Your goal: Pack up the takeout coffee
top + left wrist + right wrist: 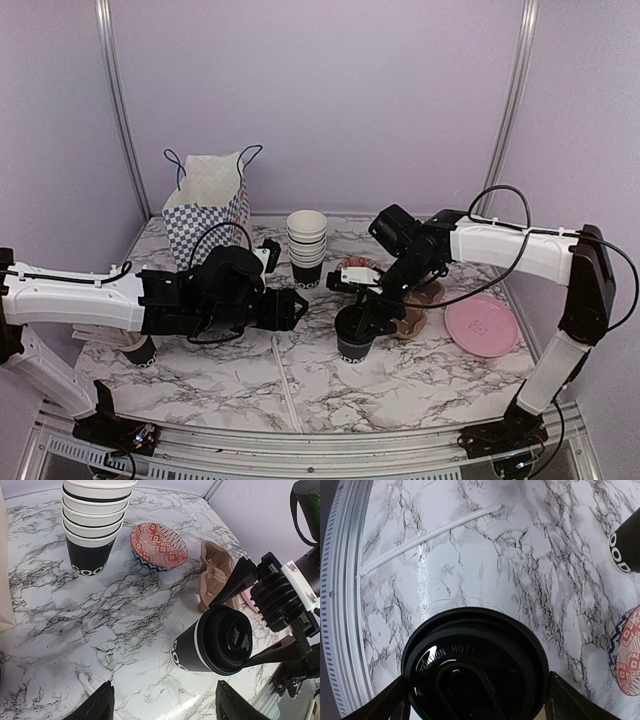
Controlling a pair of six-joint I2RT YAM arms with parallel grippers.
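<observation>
The takeout coffee [352, 345], a small black cup with white print and a black lid, stands upright on the marble table just right of centre. It also shows in the left wrist view, cup [192, 652], and from above in the right wrist view, lid [475, 650]. My right gripper [362, 318] hangs over it, open, one finger close beside each side of the lid's rim; I cannot tell if they touch it. My left gripper [295, 308] is left of the cup, pointing at it, open with nothing between its fingertips [100, 702].
A stack of white-rimmed cups [306, 245] stands behind centre, with a checked paper bag [205, 205] at the back left. A patterned bowl [357, 272], a tan object [415, 318] and a pink plate [480, 325] lie to the right. A white stick [285, 375] lies in front. Another black cup [140, 350] stands far left.
</observation>
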